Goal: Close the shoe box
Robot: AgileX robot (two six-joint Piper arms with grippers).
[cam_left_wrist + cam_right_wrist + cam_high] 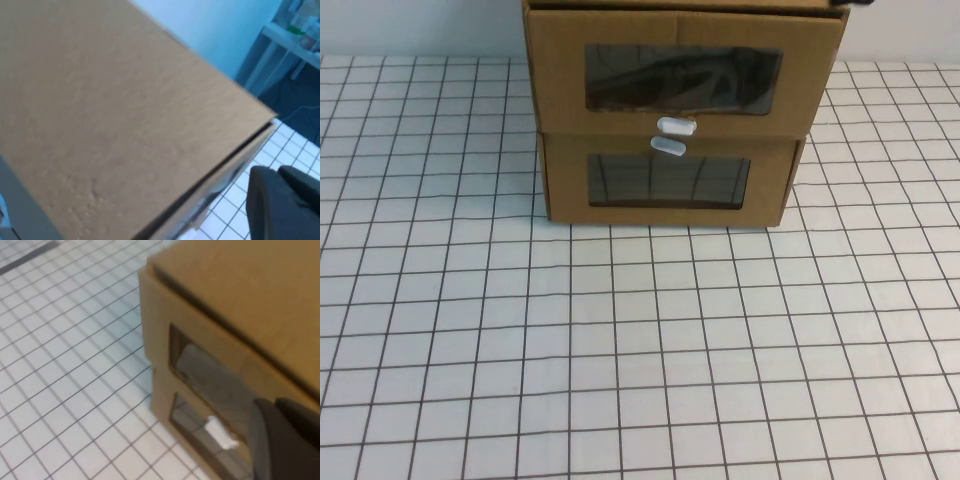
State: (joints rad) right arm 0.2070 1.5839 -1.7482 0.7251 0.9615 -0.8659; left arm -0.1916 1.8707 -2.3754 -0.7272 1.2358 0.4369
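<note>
shoe box (684, 80) window faces camera; hands barely seen.

White gridded surface (620, 350) carries the lower cardboard box (667, 185) directly, near the far edge.

Left gripper (285, 205): matte black, rounded blocky housing with a seam. Right gripper (285, 440): matte black, smooth rounded housing; a ridge line runs along its top.

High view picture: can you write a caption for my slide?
Two stacked cardboard boxes on the grid table: the shoe box sits atop the lower box; only a gripper tip shows here.
</note>
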